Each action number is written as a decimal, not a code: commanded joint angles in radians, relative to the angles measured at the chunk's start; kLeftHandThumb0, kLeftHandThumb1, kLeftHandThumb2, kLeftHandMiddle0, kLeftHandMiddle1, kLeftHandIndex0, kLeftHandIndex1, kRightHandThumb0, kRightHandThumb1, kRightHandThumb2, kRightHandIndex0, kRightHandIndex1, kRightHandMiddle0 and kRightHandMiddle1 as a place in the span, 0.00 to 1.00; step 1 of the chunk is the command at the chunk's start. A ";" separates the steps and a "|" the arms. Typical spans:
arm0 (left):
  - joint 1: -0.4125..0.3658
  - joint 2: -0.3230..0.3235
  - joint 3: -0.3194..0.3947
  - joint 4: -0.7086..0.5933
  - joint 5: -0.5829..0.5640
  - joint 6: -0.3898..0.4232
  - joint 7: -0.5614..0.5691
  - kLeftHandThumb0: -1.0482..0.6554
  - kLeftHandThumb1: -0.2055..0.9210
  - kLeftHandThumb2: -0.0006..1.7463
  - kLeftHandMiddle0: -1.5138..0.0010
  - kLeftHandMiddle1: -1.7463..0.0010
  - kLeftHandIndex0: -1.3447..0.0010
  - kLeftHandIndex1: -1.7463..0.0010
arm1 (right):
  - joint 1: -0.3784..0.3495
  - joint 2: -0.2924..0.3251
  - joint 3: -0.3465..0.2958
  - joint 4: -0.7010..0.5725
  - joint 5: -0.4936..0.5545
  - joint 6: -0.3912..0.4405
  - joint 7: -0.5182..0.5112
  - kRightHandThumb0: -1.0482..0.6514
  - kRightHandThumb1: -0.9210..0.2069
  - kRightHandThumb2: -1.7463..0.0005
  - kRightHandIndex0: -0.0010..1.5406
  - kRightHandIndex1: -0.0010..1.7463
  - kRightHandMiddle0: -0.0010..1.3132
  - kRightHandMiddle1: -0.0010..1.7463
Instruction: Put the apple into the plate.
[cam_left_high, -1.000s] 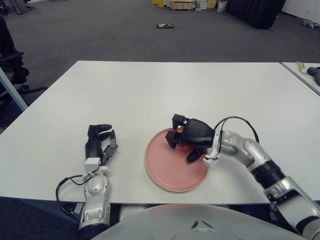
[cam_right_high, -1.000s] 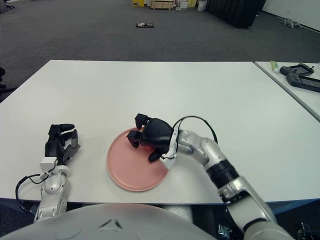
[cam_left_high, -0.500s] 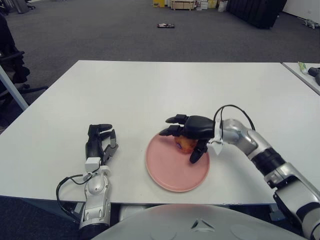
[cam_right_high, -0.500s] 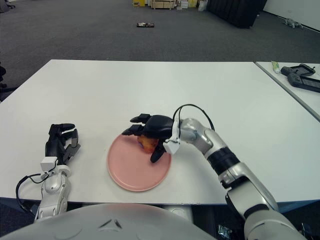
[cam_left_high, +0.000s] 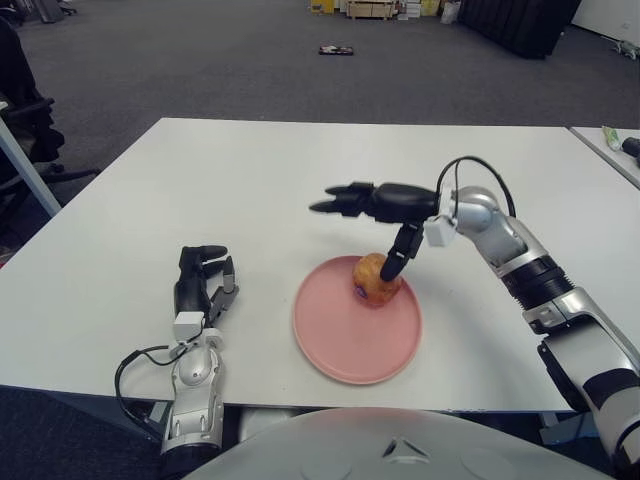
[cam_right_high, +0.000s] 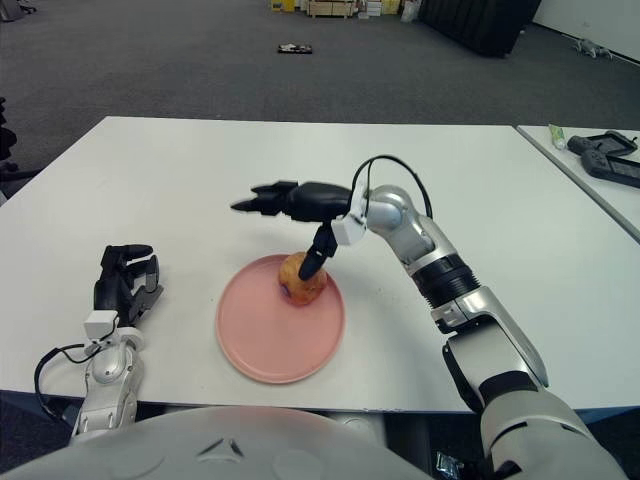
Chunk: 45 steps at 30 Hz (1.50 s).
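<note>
So the apple is sitting on the pink plate, toward the plate's far-right part, and it looks upright and settled, well inside the rim. The right hand is above it with its fingers stretched out flat and pointing to the robot's left, holding nothing; the thumb hangs down and its tip looks very close to the top of the apple, maybe just touching it, I honestly can't tell from either eye view. My read is that the placing is basically done and the step in hand is the retreat. To do that well, I'd lift straight up first so the dangling thumb clears the fruit before any sideways motion, because a sideways swipe now could nudge the apple and roll it toward the rim. Keep the fingers spread and go slow. The left hand shows off to the left of the plate on the white table, fingers loosely curled with nothing in them, and it doesn't need to do anything.
</note>
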 joint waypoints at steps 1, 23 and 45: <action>-0.002 -0.004 -0.002 0.038 -0.004 0.012 -0.001 0.41 0.93 0.37 0.73 0.11 0.82 0.00 | -0.002 0.009 -0.047 -0.075 0.054 0.091 0.000 0.10 0.50 0.61 0.00 0.00 0.00 0.00; -0.014 -0.010 0.006 0.051 -0.021 -0.018 -0.004 0.40 0.89 0.41 0.66 0.16 0.80 0.00 | 0.273 0.211 -0.275 -0.040 0.196 0.043 -0.314 0.00 0.01 0.65 0.00 0.00 0.00 0.00; -0.004 0.003 -0.007 0.016 -0.009 0.024 -0.014 0.40 0.85 0.44 0.65 0.15 0.78 0.00 | 0.532 0.553 -0.377 -0.059 0.054 0.168 -0.910 0.40 0.11 0.34 0.08 0.59 0.02 0.80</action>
